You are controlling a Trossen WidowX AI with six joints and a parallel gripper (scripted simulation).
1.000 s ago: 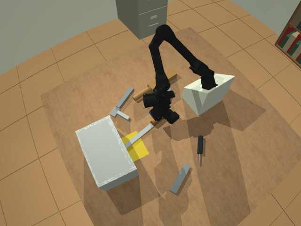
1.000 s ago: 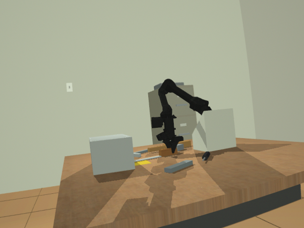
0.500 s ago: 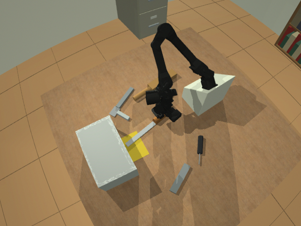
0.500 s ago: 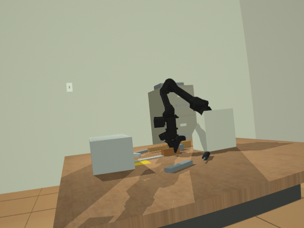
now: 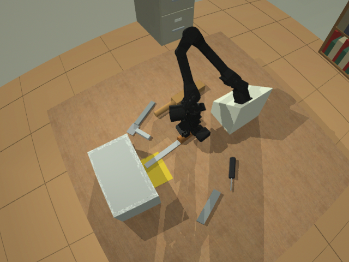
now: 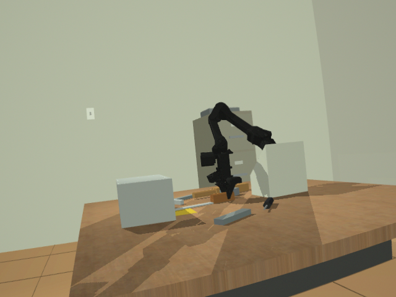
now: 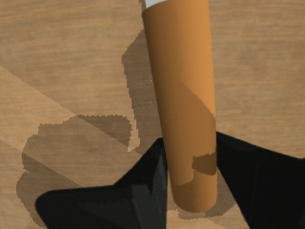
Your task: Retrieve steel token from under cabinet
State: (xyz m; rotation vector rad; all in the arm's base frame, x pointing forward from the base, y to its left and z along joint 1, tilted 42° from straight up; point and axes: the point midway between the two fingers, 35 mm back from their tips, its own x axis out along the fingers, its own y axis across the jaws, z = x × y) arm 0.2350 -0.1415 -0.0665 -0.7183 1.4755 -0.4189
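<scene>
One orange-handled flat blade [image 5: 166, 152] [image 6: 200, 205] [image 7: 183, 95] is gripped at its handle by the tool [image 5: 189, 138] [image 6: 229, 197] [image 7: 186, 139]. The blade's far end overlies the yellow marked area [image 5: 161, 174] [image 6: 189, 211], beside the cabinet [image 5: 122, 174] [image 6: 146, 203]. Token: not visible; position cannot be told from here. On the tabletop [image 5: 180, 239] [image 6: 179, 255], a dark-handled screwdriver [image 5: 232, 169] [image 6: 268, 203] and a grey bar [image 5: 209, 207] [image 6: 232, 216] lie apart.

warm, moderate light; hard-edged shadows streak the tabletop; top view slightly distorted.
</scene>
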